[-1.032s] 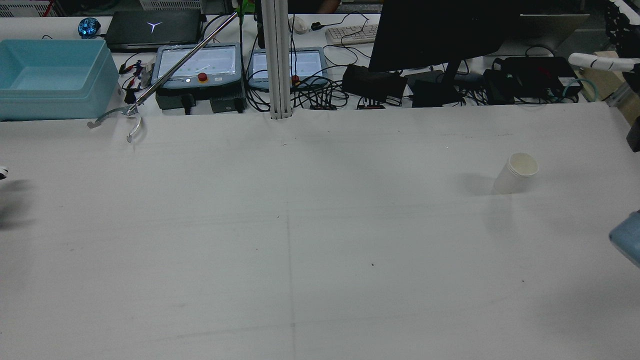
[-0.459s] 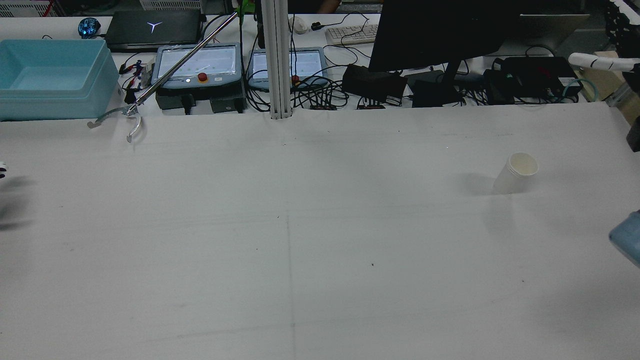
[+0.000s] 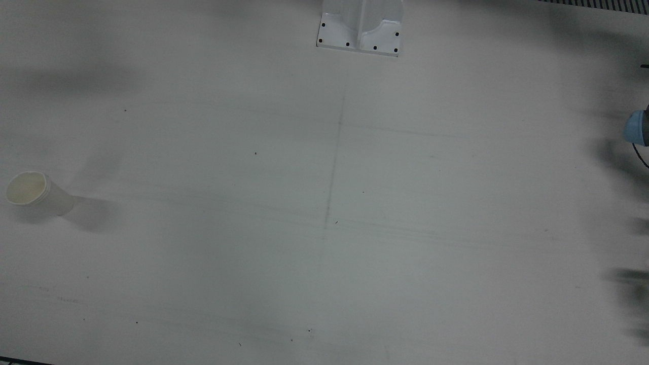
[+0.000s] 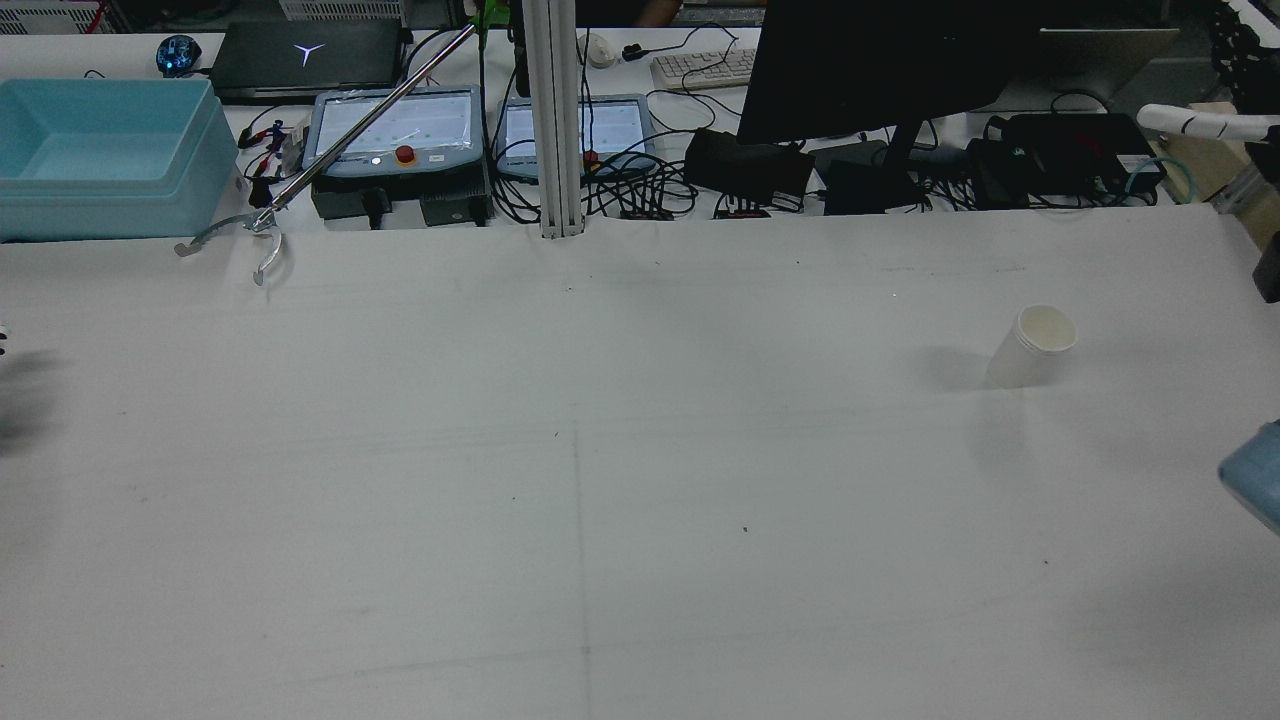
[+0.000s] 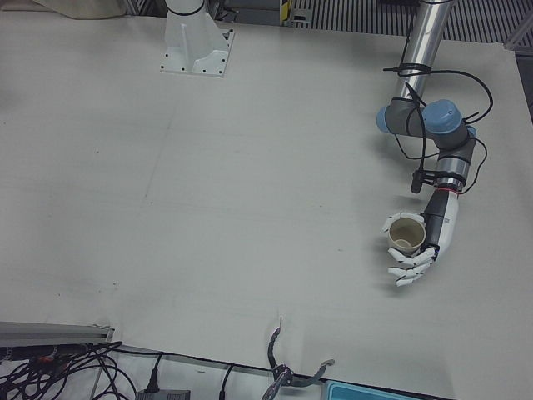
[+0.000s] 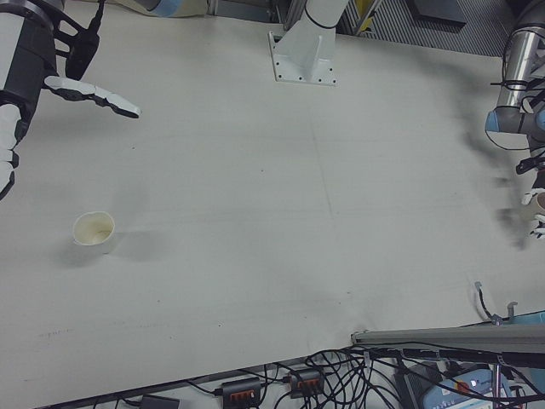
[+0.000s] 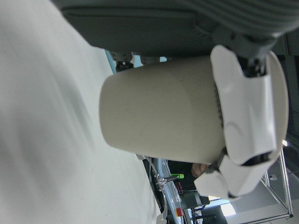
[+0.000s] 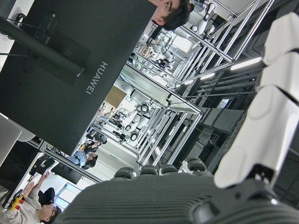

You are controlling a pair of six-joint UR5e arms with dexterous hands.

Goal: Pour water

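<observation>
My left hand (image 5: 419, 247) is shut on a tan paper cup (image 5: 405, 237) and holds it upright above the table near its left end. The left hand view shows white fingers (image 7: 243, 112) wrapped around that cup (image 7: 159, 116) near its rim. A second white paper cup (image 4: 1032, 346) stands upright on the table's right half; it also shows in the front view (image 3: 34, 192) and the right-front view (image 6: 94, 231). My right hand (image 6: 30, 81) is open and empty, fingers spread, raised behind and above that cup.
A blue bin (image 4: 100, 150), a metal grabber tool (image 4: 255, 230), teach pendants (image 4: 395, 130), cables and a monitor (image 4: 860, 70) line the far edge. The arms' white pedestal (image 3: 360, 28) stands mid-table at the robot's side.
In the rear view the left hand's fingertip at the left edge has slid further out of frame. The cup on the table has not moved.
</observation>
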